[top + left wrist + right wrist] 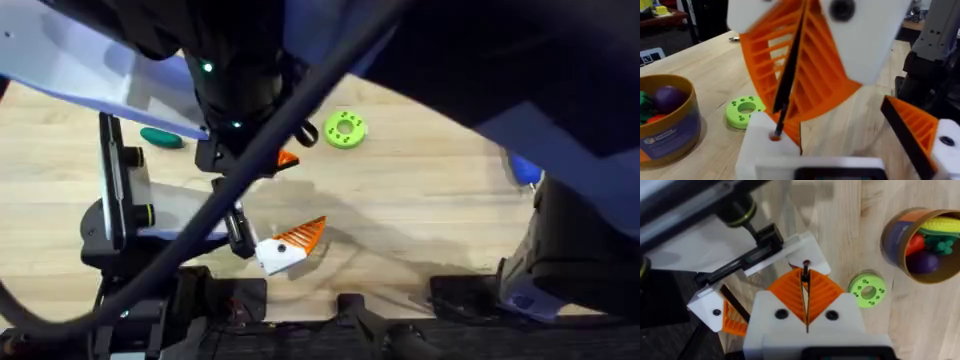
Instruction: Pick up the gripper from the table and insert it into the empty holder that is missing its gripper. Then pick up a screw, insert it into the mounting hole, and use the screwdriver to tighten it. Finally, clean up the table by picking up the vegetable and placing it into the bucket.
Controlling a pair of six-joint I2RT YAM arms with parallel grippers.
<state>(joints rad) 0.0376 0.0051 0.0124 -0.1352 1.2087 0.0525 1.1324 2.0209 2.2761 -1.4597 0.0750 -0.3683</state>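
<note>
While the right gripper (806,302) presses its orange ribbed pads (825,292) together on a thin dark bit (805,280), the bit runs out past the fingertips and slants down to a white block (812,255). The bit's tip meets the hole (775,136) in the block's face, where a small reddish spot shows. What lies above the pads, and so the rest of the tool, cannot be made out. In the left wrist view the same pads stand large and orange over the block, with the bit (790,70) crossing them as a dark line. The block sits at one side of the left gripper (850,150), which stands wide apart: the block on one side, a white finger with an orange ribbed wedge (912,125) on the other, and bare table (860,120) between them, with nothing held. An orange sliver shows at the block's edge, but whether it is a fitted finger cannot be told. Just beyond the block a green disc (867,290) lies flat on the wood. Near it, not touching, stands the bucket (897,235), holding purple, red, yellow and green toys. The vegetable (162,138) lies on the table well apart from the bucket, at the far left of the overhead view, beside the left arm.
</note>
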